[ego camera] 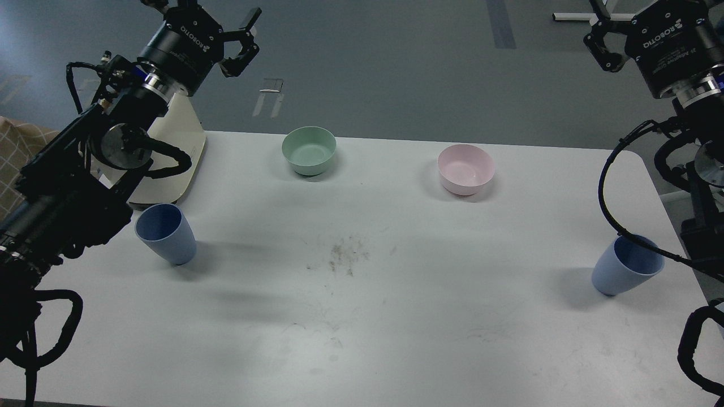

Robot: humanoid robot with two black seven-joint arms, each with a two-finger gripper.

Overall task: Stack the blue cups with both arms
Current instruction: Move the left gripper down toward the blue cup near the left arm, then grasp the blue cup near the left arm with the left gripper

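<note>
Two light-blue cups stand upright on the white table [396, 339]. The left cup [166, 234] is near the left edge, close beside my left arm's forearm. The right cup [626, 273] is near the right edge, with a black cable crossing its rim. My left gripper [209, 14] is high at the far left, beyond the table's back edge, open and empty. My right gripper [628, 8] is high at the far right, also beyond the table. Its one visible finger [602, 42] is splayed wide and holds nothing. Its fingertips are cut off by the top edge.
A green bowl [309, 150] and a pink bowl [465, 169] stand near the table's back edge. A cream-coloured toaster stands at the back left corner, under my left arm. A dirty smudge [345, 257] marks the table's middle.
</note>
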